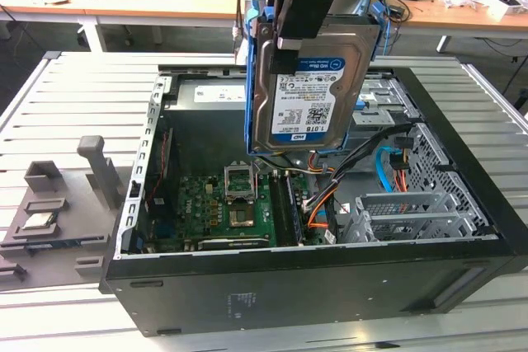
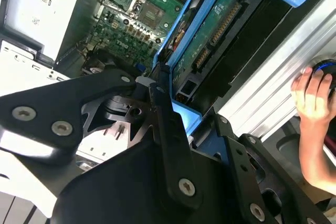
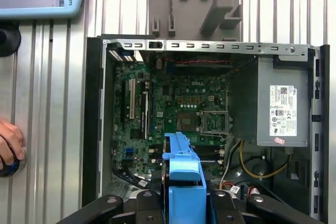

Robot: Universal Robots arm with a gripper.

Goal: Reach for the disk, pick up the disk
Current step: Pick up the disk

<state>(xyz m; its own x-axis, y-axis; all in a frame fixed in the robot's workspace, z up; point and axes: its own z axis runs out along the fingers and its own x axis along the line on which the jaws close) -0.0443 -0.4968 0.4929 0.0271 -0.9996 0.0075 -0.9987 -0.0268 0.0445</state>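
Open computer case point(image 1: 462, 204), green motherboard point(image 1: 223, 208), grey power supply point(image 3: 283, 108), slatted table point(image 1: 74, 96)

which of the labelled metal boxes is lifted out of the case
The silver-grey hard drive in its blue frame, held above the case by the tool; the grey power supply box sits inside.

The gripper point(image 1: 297, 18) hung above the open computer case point(image 1: 462, 241), clamped on the upper edge of the disk point(image 1: 309, 88), which hung upright beneath it, clear of the case. Directly below the disk lay the motherboard point(image 1: 219, 208) on the case floor, with the drive cage point(image 1: 404, 216) just beside it, toward the exterior view's right. Well away from the gripper, on the exterior view's left, a fixture block point(image 1: 62, 212) sat on the slatted table point(image 1: 74, 96) outside the case. In the first wrist view, a person's hand point(image 3: 8, 145) rested on the table beside the case, apart from the gripper.
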